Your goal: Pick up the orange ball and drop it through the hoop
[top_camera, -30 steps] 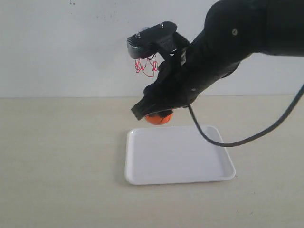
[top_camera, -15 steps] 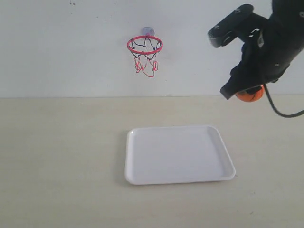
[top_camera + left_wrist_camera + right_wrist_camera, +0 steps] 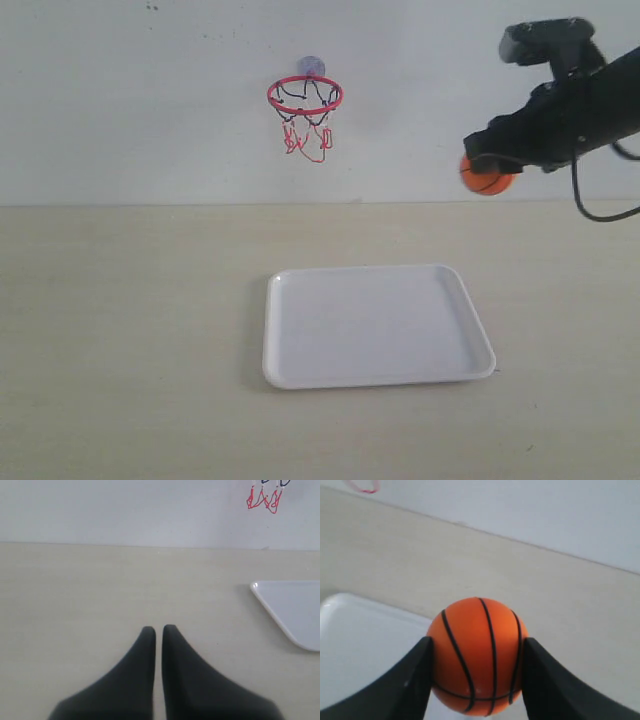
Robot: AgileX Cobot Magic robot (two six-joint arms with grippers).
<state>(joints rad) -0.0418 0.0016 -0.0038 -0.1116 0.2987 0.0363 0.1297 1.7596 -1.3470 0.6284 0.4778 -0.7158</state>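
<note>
- The right fingers (image 3: 415, 682) are clamping the orange ball (image 3: 486, 177) from both sides and holding it in the air.
- The ball is hanging well to the right of the hoop (image 3: 305, 95), lower than its red ring, high over the white tray's (image 3: 380, 378) right side.
- The left fingers (image 3: 145, 650) are sitting nearly pressed together, gripping nothing, over the bare surface (image 3: 75, 590).

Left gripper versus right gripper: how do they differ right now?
The left gripper is shut and empty; the right gripper is clamped on the small orange toy basketball. The left is outside the exterior view, over the beige tabletop; the right hangs high in the air there. Both have black tapered fingers.
</note>
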